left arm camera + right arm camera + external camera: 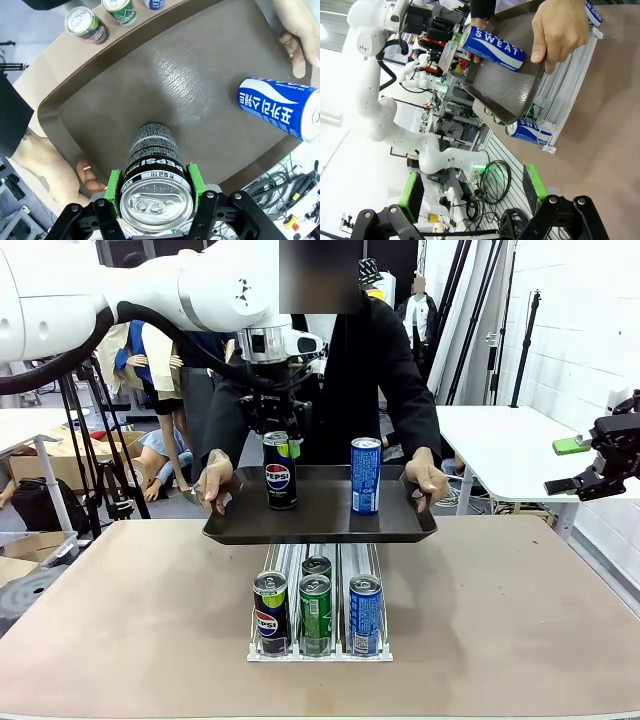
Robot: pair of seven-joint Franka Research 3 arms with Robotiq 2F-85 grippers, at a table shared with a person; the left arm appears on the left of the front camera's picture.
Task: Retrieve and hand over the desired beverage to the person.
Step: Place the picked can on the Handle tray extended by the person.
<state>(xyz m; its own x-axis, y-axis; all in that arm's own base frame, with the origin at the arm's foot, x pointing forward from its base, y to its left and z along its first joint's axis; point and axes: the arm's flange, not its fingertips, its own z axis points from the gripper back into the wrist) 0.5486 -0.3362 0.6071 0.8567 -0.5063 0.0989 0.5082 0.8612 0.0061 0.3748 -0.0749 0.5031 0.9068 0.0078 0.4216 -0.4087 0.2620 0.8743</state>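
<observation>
Black Pepsi can point(280, 471) clamped by left fingers point(114, 186), standing on tray point(320, 523).

blue can point(280, 114) cut off by right edge in left wrist view. rear green can point(317, 566) in rack mostly hidden behind front one. person's hand point(47, 170) partly under tray rim point(50, 100). small print on pepsi can point(280, 472) illegible.
</observation>
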